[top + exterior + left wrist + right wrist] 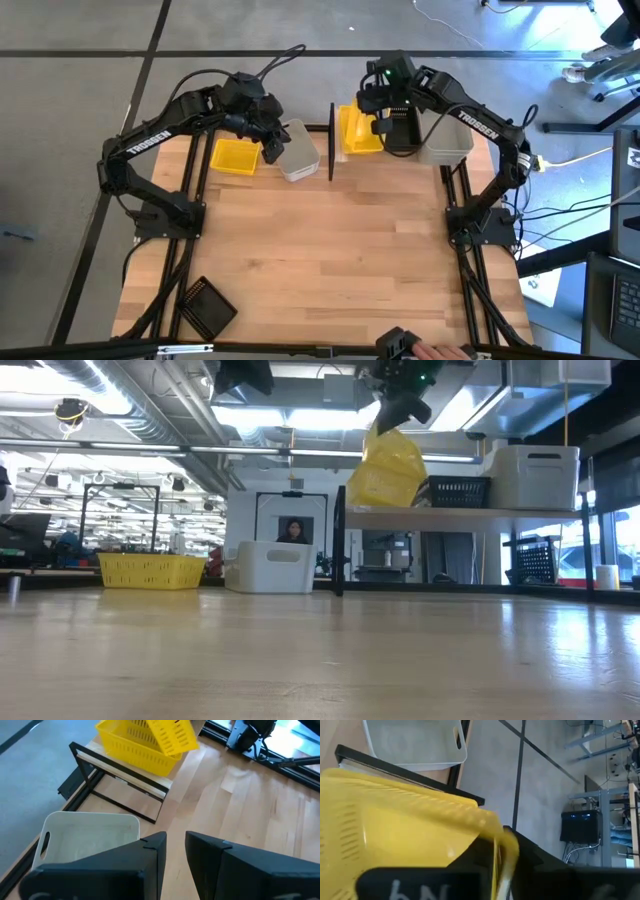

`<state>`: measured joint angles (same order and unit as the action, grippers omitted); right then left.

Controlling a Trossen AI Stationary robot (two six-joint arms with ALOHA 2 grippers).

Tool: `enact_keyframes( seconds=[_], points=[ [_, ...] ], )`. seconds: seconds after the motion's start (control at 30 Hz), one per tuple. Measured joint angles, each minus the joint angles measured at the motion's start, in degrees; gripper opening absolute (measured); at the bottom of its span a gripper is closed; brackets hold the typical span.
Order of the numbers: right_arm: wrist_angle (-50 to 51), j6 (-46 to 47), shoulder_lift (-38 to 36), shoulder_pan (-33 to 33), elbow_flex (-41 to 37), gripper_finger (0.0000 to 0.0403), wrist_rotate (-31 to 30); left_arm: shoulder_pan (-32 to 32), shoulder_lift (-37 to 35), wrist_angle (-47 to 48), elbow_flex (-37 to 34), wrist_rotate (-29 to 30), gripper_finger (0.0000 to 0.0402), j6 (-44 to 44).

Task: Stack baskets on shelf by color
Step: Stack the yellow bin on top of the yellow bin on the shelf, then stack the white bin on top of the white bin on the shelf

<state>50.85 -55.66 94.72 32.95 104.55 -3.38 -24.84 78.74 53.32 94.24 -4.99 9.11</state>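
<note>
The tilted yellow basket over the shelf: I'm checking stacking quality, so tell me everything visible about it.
The tilted yellow basket is a small rectangular bin of what looks like plastic, with slotted walls. It hangs askew, one corner dipping into a second yellow basket on the shelf, not nested flat. The right end effector is at its rim, which runs between the fingers in the right wrist view. A black basket stands beside it.

L arm: elbow out to far-left, reaching in twd back-left of surface; L hand (268, 135) fingers (150, 862) pointing down, narrow gap betw them, nothing held. R arm: elbow at right edge, stretched twd back-centre; R hand (383, 112) raised, fingers either side of a yellow basket (385, 468) wall, basket tilted.
</note>
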Motion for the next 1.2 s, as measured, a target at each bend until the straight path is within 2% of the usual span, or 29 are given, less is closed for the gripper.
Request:
enact_keyframes(
  seconds=[0.23,0.43,0.57,0.73,0.8,1.0,1.13,1.2],
  points=[
    [-0.55,-0.16,0.00,-0.15,0.01,0.0081,-0.03,0.00,0.00,0.04,0.00,0.02,0.0063,1.04],
    [-4.47,-0.24,-0.22,-0.17,0.02,0.0090,-0.22,0.00,0.00,0.08,0.00,0.02,0.0063,1.04],
    [-7.08,0.19,-2.50,-1.45,0.02,0.0090,-5.10,0.00,0.00,0.12,0.00,0.05,0.0063,1.04],
    [-3.35,8.85,-6.67,-3.23,0.07,0.0091,-6.91,-0.02,0.00,0.84,0.00,4.11,0.0063,3.36],
    [0.07,13.76,-8.11,-3.60,0.07,0.0091,-4.73,-0.56,0.00,2.30,0.00,5.28,0.0063,4.76],
    [8.70,24.16,-12.02,-3.67,0.07,0.0091,9.50,-3.47,0.02,5.55,0.00,5.39,0.0063,5.25],
    [13.10,29.99,-13.20,-4.31,0.07,0.0091,12.90,-4.97,0.00,5.22,-1.91,0.96,0.0063,1.02],
    [15.17,30.10,-13.33,-4.99,0.07,0.0091,13.89,-5.64,0.00,5.25,-4.24,-1.80,0.0063,-2.77]
  ],
)
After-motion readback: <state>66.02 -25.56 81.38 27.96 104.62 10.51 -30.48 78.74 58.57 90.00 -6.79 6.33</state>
